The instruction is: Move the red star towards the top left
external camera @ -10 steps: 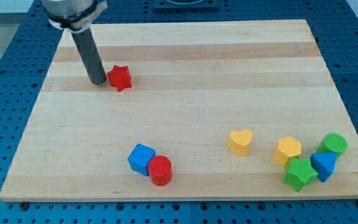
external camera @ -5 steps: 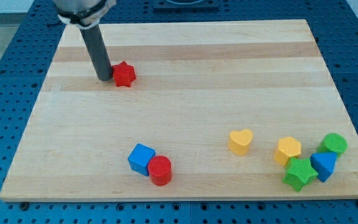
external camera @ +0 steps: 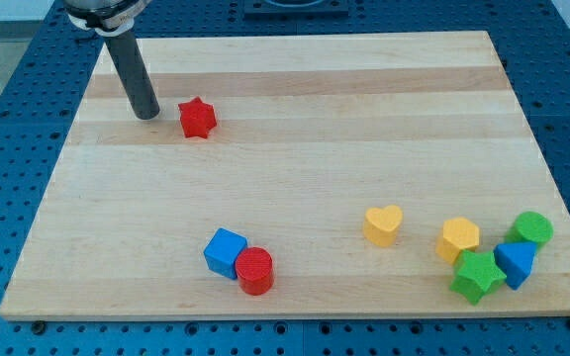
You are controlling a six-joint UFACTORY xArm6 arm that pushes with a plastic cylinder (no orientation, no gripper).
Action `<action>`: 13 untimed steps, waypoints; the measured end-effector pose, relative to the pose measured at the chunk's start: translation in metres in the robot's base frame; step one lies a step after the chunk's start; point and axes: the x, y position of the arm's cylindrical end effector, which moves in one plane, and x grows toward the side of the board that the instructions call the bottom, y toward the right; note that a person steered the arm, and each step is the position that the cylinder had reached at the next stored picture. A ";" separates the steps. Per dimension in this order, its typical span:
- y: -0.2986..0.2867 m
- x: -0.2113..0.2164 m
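The red star [external camera: 197, 118] lies on the wooden board [external camera: 295, 109] in the upper left part of the view. My tip [external camera: 147, 115] stands on the board to the star's left, a short gap away and not touching it. The dark rod rises from the tip toward the view's top left.
A blue cube [external camera: 226, 251] and a red cylinder [external camera: 255, 270] touch near the view's bottom. A yellow heart [external camera: 383, 224], a yellow hexagon [external camera: 458, 238], a green star [external camera: 478, 276], a blue triangle [external camera: 515, 262] and a green cylinder [external camera: 532, 228] sit at the bottom right.
My tip was touching the star's left side; it has drawn back to the left and slightly up. The star shifted slightly right earlier and now rests still.
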 end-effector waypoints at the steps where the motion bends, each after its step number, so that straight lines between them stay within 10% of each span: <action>1: 0.000 0.000; 5: 0.054 0.066; 13: 0.083 -0.072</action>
